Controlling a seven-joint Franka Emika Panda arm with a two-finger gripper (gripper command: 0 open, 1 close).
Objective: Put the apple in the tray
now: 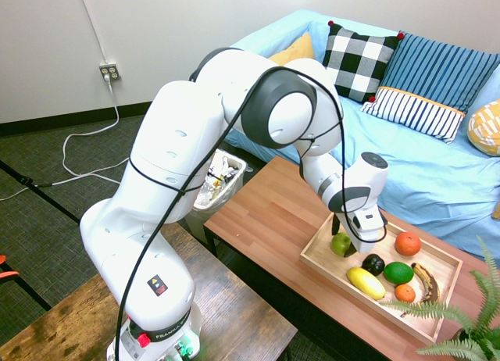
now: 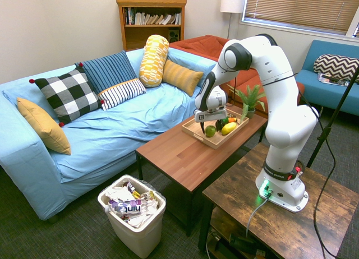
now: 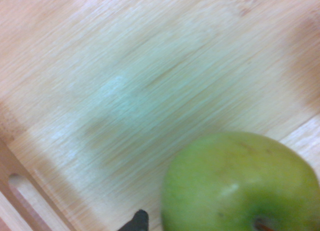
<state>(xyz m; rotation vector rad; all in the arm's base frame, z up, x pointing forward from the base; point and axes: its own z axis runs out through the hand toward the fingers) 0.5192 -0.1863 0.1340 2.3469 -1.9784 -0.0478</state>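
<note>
- One green apple (image 1: 341, 243) sits inside the pale wooden tray (image 1: 328, 269), right under the hand (image 1: 348, 241).
- In the wrist view the apple (image 3: 242, 183) rests on the light wood floor of the tray (image 3: 115, 91), so it looks set down and not hanging in the air.
- The hand points straight down over the near corner of the tray, and its fingers stand wide apart, with nothing held between them.
- From the other side, the hand (image 2: 206, 126) hangs just above the apple (image 2: 210, 130) at the near end of the tray (image 2: 196, 133).
- More fruit lies further along the tray from the hand: a dark avocado (image 1: 373, 264), a yellow mango (image 1: 366, 283), a green lime (image 1: 398, 273), an orange (image 1: 407, 243), a small tangerine (image 1: 405, 293) and a brown banana (image 1: 426, 282).
- The tray sits on the long brown desk (image 1: 269, 216), beside the blue sofa (image 1: 437, 177).
- I think the main job is done, because the apple is already in the tray and the hand has let go.
- What is left, I think, is only for the hand to lift clear without bumping the apple.
</note>
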